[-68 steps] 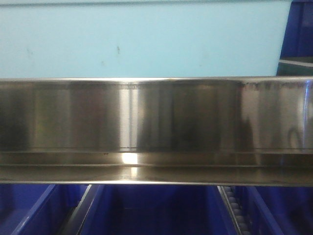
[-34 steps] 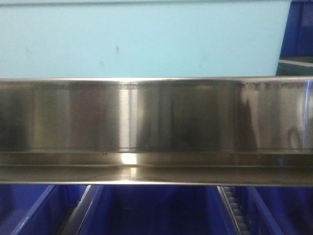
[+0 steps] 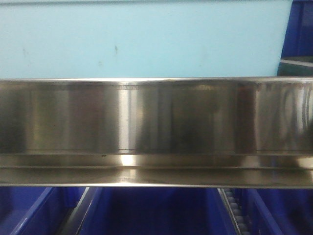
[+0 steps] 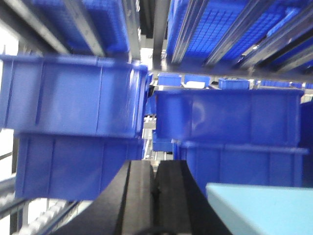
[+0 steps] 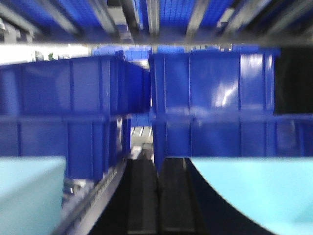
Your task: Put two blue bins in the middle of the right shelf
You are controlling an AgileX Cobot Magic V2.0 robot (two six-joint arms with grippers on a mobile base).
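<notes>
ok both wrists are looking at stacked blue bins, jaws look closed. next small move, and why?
Probably open both jaws before closing in. Left and right jaws are each pressed shut on nothing. The upper left bin in the left wrist view and the upper right bin in the right wrist view sit ahead, untouched; shut jaws couldn't take a bin wall.

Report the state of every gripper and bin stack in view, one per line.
Left gripper: shut, holding nothing.
Right gripper: shut, holding nothing.
Left bin stack: two high on the rack, not gripped.
Right bin stack: two high, not gripped.
</notes>
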